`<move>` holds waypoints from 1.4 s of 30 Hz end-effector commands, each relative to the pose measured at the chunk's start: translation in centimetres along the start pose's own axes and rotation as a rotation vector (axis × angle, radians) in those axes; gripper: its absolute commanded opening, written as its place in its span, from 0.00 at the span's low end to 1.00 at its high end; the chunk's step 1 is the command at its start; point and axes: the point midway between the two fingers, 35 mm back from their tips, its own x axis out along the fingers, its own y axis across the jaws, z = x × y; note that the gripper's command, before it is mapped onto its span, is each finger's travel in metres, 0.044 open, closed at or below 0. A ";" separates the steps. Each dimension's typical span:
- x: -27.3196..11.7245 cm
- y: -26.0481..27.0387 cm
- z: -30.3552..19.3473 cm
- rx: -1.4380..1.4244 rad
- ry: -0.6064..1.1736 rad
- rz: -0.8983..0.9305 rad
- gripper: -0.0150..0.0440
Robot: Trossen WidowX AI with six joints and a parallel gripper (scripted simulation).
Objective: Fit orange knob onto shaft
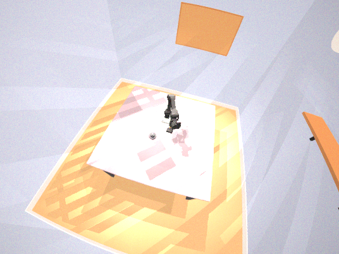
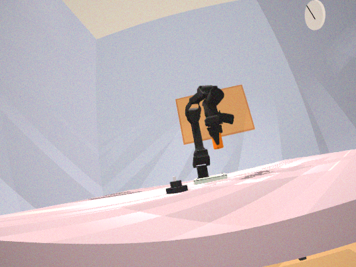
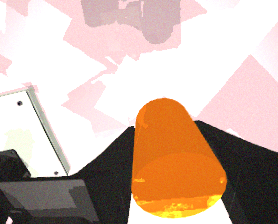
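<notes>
The orange knob (image 2: pixel 220 143) (image 3: pixel 167 142) is held between the fingers of my gripper (image 2: pixel 217 142) (image 3: pixel 163 129), which is shut on it. In the exterior view it points down, nearly upright, high above the table. In the top view the gripper (image 1: pixel 170 129) hides nearly all of the knob. The round pedestal (image 1: pixel 152 138) (image 2: pixel 177 190) stands on the table, left of the gripper in the top and exterior views, with the small silver shaft (image 2: pixel 174 178) upright on top. The pedestal is not in the wrist view. The knob's hole and the shaft's flat side cannot be made out.
The arm's pale base plate (image 2: pixel 212 179) (image 3: pixel 44 135) lies behind and to the right of the pedestal in the exterior view. The table (image 1: pixel 126 159) (image 2: pixel 133 227) carries pink and white light patches. An orange panel (image 1: pixel 209 28) (image 2: pixel 244 107) is on the wall behind.
</notes>
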 end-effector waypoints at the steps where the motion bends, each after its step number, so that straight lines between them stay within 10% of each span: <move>1: 0.6 -0.4 0.1 -0.003 -0.011 0.063 0.25; 42: 14.1 -0.6 0.3 0.002 -0.010 0.071 0.25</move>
